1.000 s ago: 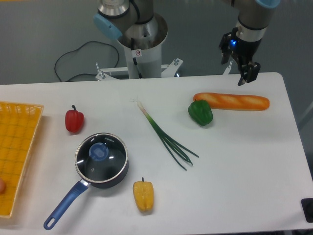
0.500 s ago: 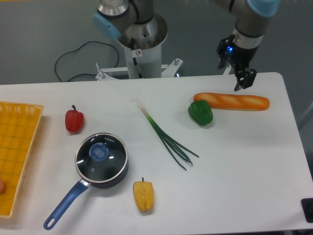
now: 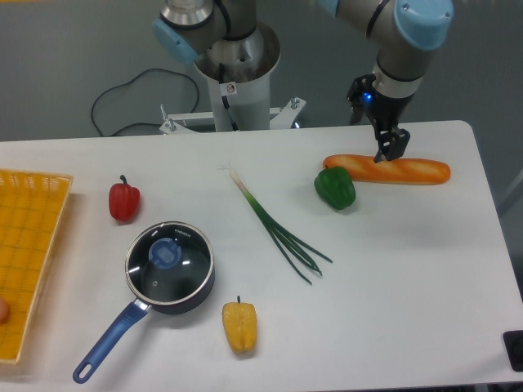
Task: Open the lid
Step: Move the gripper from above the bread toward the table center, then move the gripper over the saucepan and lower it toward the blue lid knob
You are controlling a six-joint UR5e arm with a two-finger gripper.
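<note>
We see the claw [image 3: 384, 140] hanging empty over the baguette [image 3: 387, 170], fingers wide open. Far to its lower left, the glass lid [image 3: 167, 257] sits closed on the saucepan [image 3: 155, 296]; nothing shows inside. Farther left lies a yellow basket [image 3: 29, 249].

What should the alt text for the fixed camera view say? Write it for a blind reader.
A lid sits closed on a saucepan at the front left of a white table, while the robot's hand hangs far off at the back right above a baguette. Three peppers, a spring onion and a yellow basket also lie on the table.
</note>
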